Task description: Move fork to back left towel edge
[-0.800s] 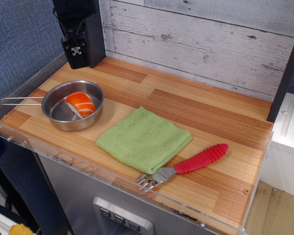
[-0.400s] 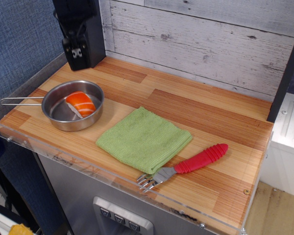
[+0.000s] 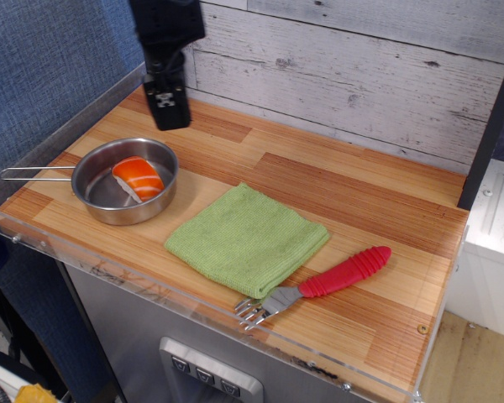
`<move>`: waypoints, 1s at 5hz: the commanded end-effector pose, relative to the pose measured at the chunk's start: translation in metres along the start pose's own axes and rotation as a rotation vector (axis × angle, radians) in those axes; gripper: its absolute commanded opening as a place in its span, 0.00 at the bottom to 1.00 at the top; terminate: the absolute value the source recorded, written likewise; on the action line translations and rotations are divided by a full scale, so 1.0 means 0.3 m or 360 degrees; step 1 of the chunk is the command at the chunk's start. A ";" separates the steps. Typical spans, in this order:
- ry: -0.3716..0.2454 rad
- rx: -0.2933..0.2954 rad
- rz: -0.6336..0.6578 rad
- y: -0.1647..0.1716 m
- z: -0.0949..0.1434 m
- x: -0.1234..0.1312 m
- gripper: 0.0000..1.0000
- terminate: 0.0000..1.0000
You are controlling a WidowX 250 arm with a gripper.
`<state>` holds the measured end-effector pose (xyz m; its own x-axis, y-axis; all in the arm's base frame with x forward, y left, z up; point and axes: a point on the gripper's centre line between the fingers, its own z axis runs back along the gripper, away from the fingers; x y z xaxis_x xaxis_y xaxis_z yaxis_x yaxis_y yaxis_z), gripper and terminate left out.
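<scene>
We find no legible brand, label or writing anywhere in the frame; the tool (image 3: pixel 167 107) carries only a small pale mark on its dark lower face, too small for us to read.

Against the earlier frames, the tool has shifted rightward in the picture. It was over the far upper-left corner of the tabletop (image 3: pixel 353 197), and it now hangs in the upper left of the frame, above the back strip of wood behind the steel pan (image 3: pixel 124 180). We cannot tell whether its fingers are spread or pressed together, since only a dark block shows. It holds nothing and touches nothing.

The fork (image 3: pixel 315 285), the towel (image 3: pixel 247 238) and the pan sit where they did before.

The fork lies flat on the tabletop in the lower centre-right of the frame, just beside the towel's lower-right edge; whether the two touch we cannot say. Its long axis runs diagonally, from lower left to upper right. The grey tines point to the lower left, toward the clear front lip of the tabletop. The ribbed red handle points to the upper right.

The light-green towel lies folded at centre frame, set as a diamond with one corner toward the plank wall.

The pan sits at the left, its wire handle pointing to the left frame edge. An orange and white piece (image 3: pixel 138 178) rests inside it.
</scene>
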<state>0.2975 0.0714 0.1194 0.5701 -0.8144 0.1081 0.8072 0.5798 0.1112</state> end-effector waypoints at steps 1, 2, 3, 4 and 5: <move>-0.0052 -0.0013 -0.0176 -0.095 0.003 0.106 1.00 0.00; -0.0062 -0.0056 -0.0204 -0.158 -0.025 0.167 1.00 0.00; -0.0092 -0.0107 -0.0076 -0.247 -0.039 0.243 1.00 0.00; -0.0080 -0.0162 0.0045 -0.339 -0.051 0.298 1.00 0.00; -0.0019 -0.0204 0.0098 -0.406 -0.082 0.340 1.00 0.00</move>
<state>0.2590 -0.0819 0.0845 0.6259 -0.7730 0.1034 0.7792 0.6256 -0.0396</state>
